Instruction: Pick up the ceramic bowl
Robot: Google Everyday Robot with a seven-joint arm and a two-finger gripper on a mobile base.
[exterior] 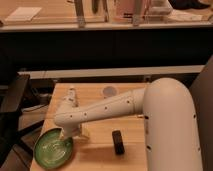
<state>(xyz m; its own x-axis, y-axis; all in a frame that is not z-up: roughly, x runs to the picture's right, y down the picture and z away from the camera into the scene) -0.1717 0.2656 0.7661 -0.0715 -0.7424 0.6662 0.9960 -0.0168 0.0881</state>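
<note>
The ceramic bowl (52,149) is wide, shallow and glossy green with pale rings inside. It sits at the front left corner of the wooden table (95,102). My white arm reaches from the right across the table, and its end bends down over the bowl. The gripper (68,135) is at the bowl's far right rim, right above or touching it; I cannot tell which. The bowl rests on the table.
A small black block (118,142) stands on the table to the right of the bowl. A small grey round disc (109,91) lies near the table's back edge. A black chair (12,100) is to the left. A counter (100,25) runs behind.
</note>
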